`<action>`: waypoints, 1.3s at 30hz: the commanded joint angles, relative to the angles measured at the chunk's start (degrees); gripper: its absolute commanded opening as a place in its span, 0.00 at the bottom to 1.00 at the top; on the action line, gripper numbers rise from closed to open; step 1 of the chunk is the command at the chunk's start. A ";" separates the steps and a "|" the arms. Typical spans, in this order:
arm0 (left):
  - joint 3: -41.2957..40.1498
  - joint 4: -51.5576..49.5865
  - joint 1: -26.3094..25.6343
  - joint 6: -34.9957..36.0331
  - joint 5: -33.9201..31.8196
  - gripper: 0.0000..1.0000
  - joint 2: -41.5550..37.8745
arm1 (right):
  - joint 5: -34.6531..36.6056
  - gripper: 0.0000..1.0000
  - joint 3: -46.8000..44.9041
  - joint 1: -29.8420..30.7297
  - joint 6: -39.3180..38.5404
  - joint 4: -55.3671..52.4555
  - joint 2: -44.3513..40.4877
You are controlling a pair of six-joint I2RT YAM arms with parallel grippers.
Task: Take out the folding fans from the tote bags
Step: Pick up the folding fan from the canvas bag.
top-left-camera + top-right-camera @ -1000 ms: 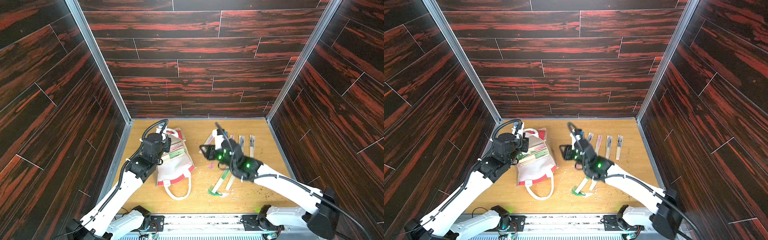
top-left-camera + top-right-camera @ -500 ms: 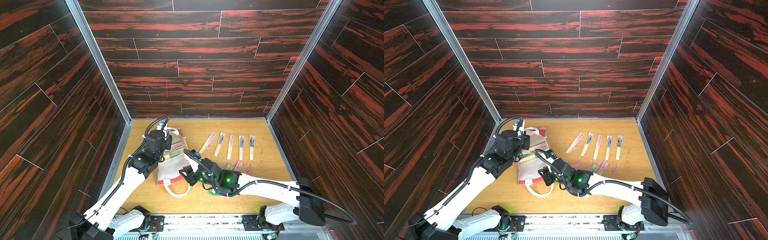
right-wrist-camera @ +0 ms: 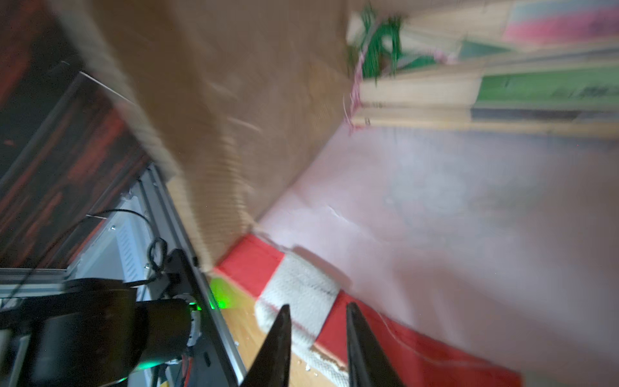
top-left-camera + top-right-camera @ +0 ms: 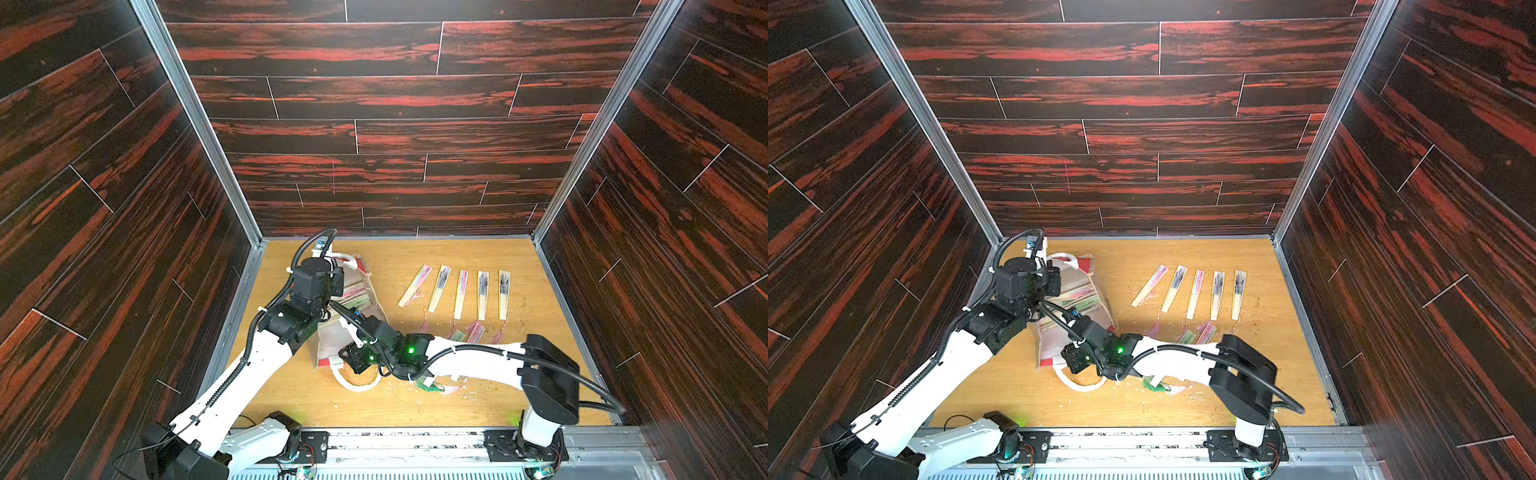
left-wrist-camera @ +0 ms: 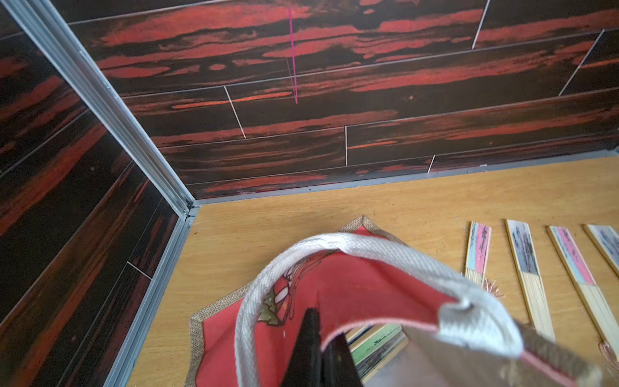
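Compared with one second ago, the right arm [image 4: 478,359] has left the row of fans and now reaches low across the table [image 4: 415,257] toward the robot's left. The right gripper [image 3: 316,308] now sits at the near rim of the tote bag [image 4: 332,338]. Its jaws stand narrowly apart on either side of the sewn end of the near white handle [image 3: 298,288]; whether they pinch it cannot be told.

The left arm [image 4: 266,353] has shifted only slightly and is bent over the bag's far side. The left gripper [image 5: 326,322] is clenched on the bag's far rim, below the far white handle [image 5: 368,248].

The bag lies on the left part of the table with its white lining exposed. Several folding fans [image 4: 353,296] remain inside it. Five removed fans [image 4: 460,293] lie side by side, well apart from the bag. More fans [image 4: 465,332] lie just beyond the right arm.
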 commanded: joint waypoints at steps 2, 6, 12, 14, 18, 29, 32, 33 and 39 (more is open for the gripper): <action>0.76 2.69 0.14 -1.73 0.27 0.00 -3.40 | -2.80 0.28 3.59 -2.18 3.00 -4.06 5.46; -0.17 3.71 0.13 -2.73 2.79 0.00 -4.80 | -5.13 0.27 6.97 -5.18 6.21 -6.66 9.12; -3.10 5.72 0.15 -4.16 5.23 0.00 -7.58 | -8.17 0.27 12.01 -9.16 10.61 -7.74 13.61; -4.16 6.20 0.14 -4.31 6.16 0.00 -8.36 | -8.36 0.28 14.35 -10.15 12.44 -8.53 15.34; -5.92 7.65 0.14 -5.37 8.74 0.00 -9.73 | -9.72 0.28 19.10 -12.65 17.92 -8.77 19.36; -7.50 7.57 0.13 -6.39 8.19 0.00 -12.04 | -10.41 0.35 29.99 -14.27 28.08 -9.84 26.73; -7.52 7.52 0.15 -6.81 7.70 0.00 -11.37 | -10.37 0.35 31.88 -14.34 29.26 -11.91 28.26; -7.52 7.44 0.11 -6.94 7.87 0.00 -11.17 | -10.39 0.35 32.41 -14.36 29.58 -12.63 28.63; -7.84 8.50 0.13 -7.92 7.63 0.00 -10.23 | -10.06 0.35 33.20 -14.43 30.95 -15.46 30.11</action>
